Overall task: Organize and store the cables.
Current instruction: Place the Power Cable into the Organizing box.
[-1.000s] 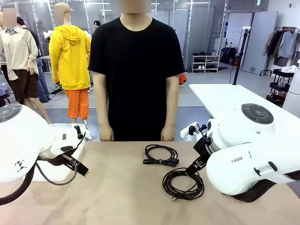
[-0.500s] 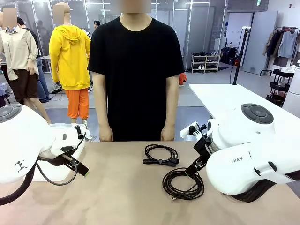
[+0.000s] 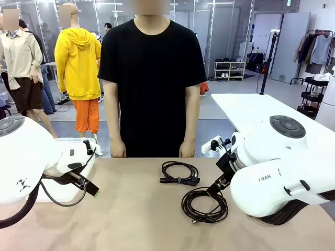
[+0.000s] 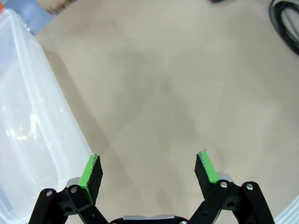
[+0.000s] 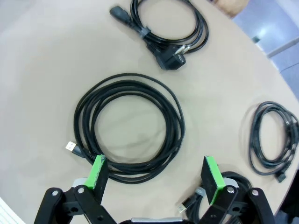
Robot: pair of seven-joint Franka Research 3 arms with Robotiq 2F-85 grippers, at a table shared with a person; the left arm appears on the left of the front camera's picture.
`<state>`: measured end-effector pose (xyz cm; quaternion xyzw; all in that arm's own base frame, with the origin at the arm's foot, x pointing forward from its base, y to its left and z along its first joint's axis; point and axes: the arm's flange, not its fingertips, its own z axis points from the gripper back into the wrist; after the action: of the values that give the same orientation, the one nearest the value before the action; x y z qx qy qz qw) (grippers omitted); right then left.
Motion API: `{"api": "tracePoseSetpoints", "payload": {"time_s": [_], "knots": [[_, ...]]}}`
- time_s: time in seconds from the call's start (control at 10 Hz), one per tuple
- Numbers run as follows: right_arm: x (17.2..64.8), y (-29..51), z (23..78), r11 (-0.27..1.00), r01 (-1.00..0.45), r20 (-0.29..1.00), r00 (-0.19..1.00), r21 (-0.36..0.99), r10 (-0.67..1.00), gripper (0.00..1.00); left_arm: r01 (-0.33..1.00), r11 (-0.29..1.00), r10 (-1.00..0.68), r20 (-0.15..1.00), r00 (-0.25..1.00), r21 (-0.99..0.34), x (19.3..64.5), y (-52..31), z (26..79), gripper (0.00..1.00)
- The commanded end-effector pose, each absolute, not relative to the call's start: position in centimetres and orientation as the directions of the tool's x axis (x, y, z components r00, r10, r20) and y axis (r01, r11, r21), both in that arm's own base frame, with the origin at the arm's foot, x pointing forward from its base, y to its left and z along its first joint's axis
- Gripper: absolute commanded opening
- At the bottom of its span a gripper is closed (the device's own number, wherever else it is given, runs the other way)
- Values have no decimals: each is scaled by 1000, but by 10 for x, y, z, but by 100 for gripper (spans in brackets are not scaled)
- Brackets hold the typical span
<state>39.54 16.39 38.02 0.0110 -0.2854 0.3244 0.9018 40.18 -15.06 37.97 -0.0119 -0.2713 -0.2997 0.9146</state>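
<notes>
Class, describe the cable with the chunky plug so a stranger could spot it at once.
Start at the far edge of the tan table, where the person stands. The cable lies just before them. Unlike the bigger coil nearer the robot, it ends in thick moulded plugs.

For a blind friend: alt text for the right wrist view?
An open black right gripper with green pads hovers over a round coil of thin black cable on a beige table. A plugged black coil and a thinner black coil lie nearby.

Grey floor, white side table
</notes>
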Motion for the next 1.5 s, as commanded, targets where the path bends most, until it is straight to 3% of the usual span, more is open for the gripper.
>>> {"api": "tracePoseSetpoints", "payload": {"time_s": [0.0,0.4,0.6,1.0,1.3,1.4], "knots": [[402,130,436,712,-676,524,544,-190,655,100,630,768,-586,523,619,117,395,-125,444,100],[397,45,517,548,-832,573,411,-81,709,100,813,583,-672,559,487,-7,363,-53,524,100],[370,-16,529,586,-807,629,422,-66,652,100,844,532,-683,625,378,71,326,1,539,100],[306,-101,495,688,-724,720,506,55,475,100,764,641,-540,751,380,74,274,77,521,100],[298,-116,485,760,-647,757,526,60,388,100,706,707,-428,771,472,-39,282,94,495,100],[318,-132,512,727,-683,719,539,69,438,100,719,694,-483,766,425,38,295,117,553,100]]}}
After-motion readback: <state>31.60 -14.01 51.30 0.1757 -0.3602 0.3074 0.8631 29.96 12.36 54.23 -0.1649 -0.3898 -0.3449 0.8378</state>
